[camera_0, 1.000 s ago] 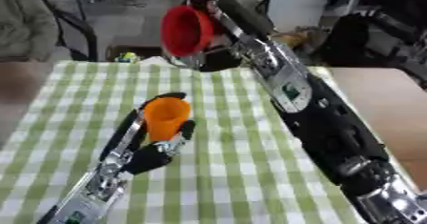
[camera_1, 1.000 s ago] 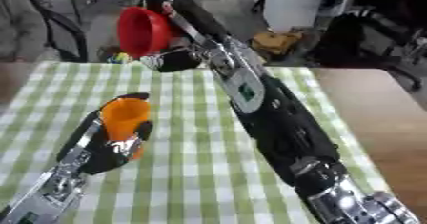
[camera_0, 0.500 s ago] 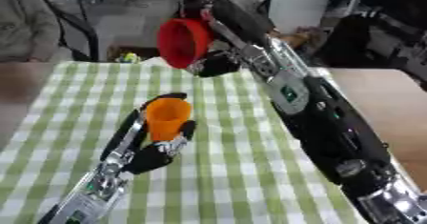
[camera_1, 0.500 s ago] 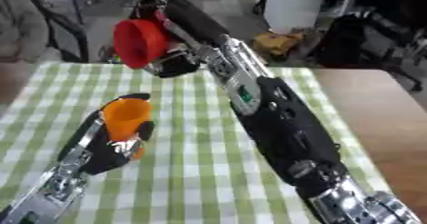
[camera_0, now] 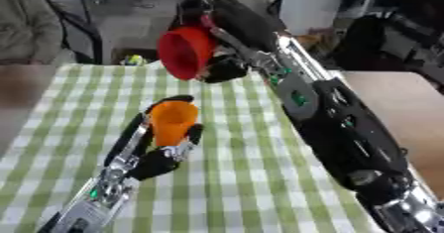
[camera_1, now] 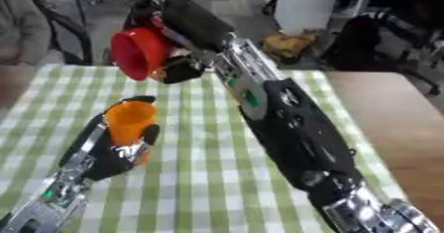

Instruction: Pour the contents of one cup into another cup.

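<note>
On the left, the left hand (camera_0: 160, 152) rises from the lower corner over the green checked tablecloth (camera_0: 234, 177), its fingers curled round the upright orange cup (camera_0: 173, 123). Above and slightly right of it, the red cup (camera_0: 185, 52) hangs in the air, tipped on its side with its mouth facing left, gripped by the right hand (camera_0: 227, 38). The right arm (camera_0: 338, 128) crosses the cloth diagonally and hides much of its right half. Bare wooden tabletop (camera_0: 399, 98) shows at the far right.

Right hand (camera_1: 178, 63) tips a red cup (camera_1: 138, 52) (mouth leftward) above the orange cup (camera_1: 130, 122) in the left hand (camera_1: 117, 150).
</note>
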Available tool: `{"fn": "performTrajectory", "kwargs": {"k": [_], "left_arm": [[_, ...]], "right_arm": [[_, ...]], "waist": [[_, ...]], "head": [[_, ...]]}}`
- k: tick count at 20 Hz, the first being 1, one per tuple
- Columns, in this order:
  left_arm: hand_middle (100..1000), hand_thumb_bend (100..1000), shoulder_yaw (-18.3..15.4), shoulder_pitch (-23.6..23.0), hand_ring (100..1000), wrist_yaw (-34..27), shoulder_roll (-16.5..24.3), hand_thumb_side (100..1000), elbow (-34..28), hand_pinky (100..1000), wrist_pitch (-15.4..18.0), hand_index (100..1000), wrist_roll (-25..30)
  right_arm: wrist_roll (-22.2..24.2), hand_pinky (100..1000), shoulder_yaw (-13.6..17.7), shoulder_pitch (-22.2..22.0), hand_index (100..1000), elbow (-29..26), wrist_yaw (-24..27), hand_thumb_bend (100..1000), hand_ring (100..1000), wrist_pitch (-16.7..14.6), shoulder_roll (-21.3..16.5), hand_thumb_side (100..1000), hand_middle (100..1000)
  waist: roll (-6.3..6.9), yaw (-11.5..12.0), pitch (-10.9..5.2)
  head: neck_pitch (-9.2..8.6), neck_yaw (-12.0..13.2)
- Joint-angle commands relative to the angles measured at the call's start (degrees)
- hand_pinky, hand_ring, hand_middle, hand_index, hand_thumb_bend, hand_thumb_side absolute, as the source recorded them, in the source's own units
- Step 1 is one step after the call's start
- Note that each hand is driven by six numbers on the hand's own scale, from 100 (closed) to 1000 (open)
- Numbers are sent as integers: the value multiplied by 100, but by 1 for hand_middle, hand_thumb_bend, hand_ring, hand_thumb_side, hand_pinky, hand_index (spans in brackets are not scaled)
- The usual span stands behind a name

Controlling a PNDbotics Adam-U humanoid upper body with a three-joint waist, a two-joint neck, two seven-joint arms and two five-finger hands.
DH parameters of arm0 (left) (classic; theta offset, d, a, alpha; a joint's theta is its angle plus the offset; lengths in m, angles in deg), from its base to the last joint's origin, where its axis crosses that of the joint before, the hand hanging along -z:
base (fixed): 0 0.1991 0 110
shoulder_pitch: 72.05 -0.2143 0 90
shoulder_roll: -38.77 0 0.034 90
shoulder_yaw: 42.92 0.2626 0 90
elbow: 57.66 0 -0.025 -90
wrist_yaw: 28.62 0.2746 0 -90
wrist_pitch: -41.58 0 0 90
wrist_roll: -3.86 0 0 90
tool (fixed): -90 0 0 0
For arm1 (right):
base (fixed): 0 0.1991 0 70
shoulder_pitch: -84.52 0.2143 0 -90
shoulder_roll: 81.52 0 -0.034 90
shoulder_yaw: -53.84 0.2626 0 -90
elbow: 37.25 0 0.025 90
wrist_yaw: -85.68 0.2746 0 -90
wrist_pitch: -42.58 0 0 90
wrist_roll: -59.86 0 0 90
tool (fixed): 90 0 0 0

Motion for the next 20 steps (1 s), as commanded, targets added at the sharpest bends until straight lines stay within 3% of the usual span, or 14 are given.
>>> {"fn": "performTrajectory", "kwargs": {"k": [1, 9, 20], "left_arm": [[305, 100, -74, 71, 401, -27, 96, 506, -94, 593, 3, 849, -20], [306, 100, -80, 71, 403, -40, 99, 505, -111, 595, 2, 850, -15], [308, 100, -86, 67, 405, -55, 106, 503, -136, 598, -2, 851, -9]], "right_arm": [[-66, 364, -11, 176, 568, -214, -346, 100, 285, -122, -108, 100, 355], [-292, 370, -65, 187, 573, -274, -905, 100, 306, -296, -90, 100, 379], [-426, 368, -80, 184, 572, -260, -1105, 100, 306, -349, -64, 100, 381]], "waist": [[6, -10, -111], [-5, -21, -118], [9, -30, -128]], "head": [[-51, 18], [-61, 32], [-60, 48]]}}
